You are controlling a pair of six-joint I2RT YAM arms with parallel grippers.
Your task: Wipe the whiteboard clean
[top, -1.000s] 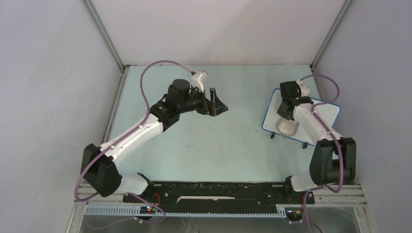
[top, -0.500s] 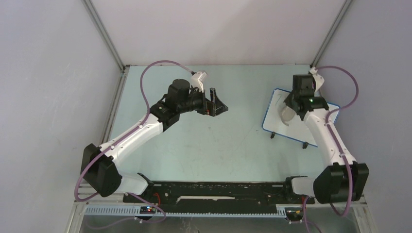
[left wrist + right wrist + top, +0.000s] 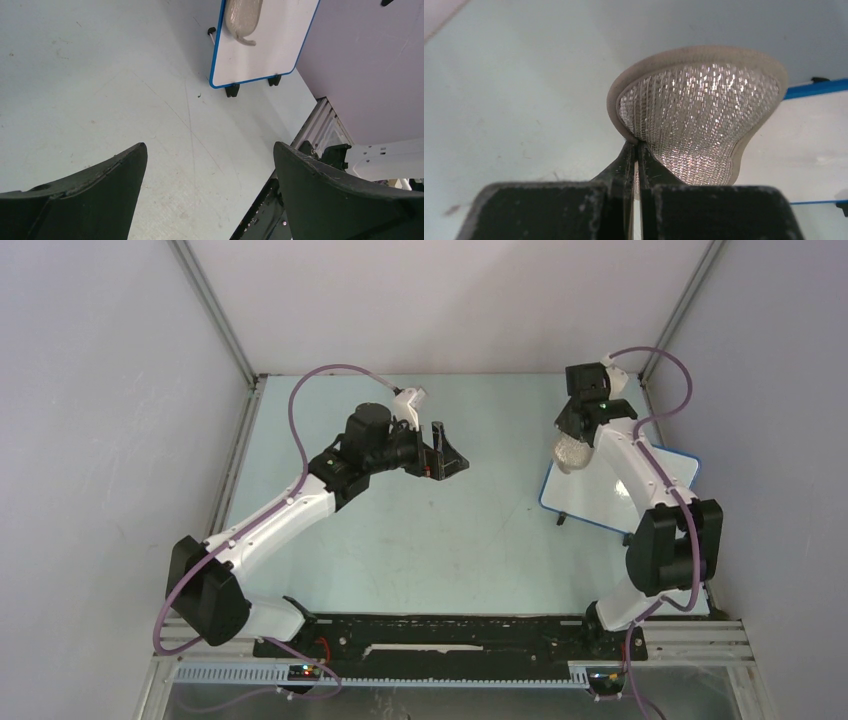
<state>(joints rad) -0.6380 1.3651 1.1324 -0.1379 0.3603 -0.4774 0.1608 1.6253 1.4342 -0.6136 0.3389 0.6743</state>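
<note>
The whiteboard point(image 3: 585, 494), white with a blue rim and black feet, stands at the right of the table. It also shows in the left wrist view point(image 3: 265, 50) and the right wrist view point(image 3: 809, 135). No writing shows on its visible surface. My right gripper point(image 3: 571, 442) is shut on the grey-beige sponge pad point(image 3: 569, 454) at the board's far left corner. In the right wrist view the pad point(image 3: 699, 110) is pinched at its edge by my closed gripper point(image 3: 638, 146) and hangs partly past the blue rim. My left gripper point(image 3: 452, 462) is open and empty over the table's middle.
The pale green table point(image 3: 450, 540) is walled by grey panels on three sides. A black rail point(image 3: 450, 632) with the arm bases runs along the near edge. In the left wrist view the pad point(image 3: 243, 17) lies against the board's far part.
My right gripper has carried the sponge pad from the board's near left part up to its far left corner. The left arm has not moved.
</note>
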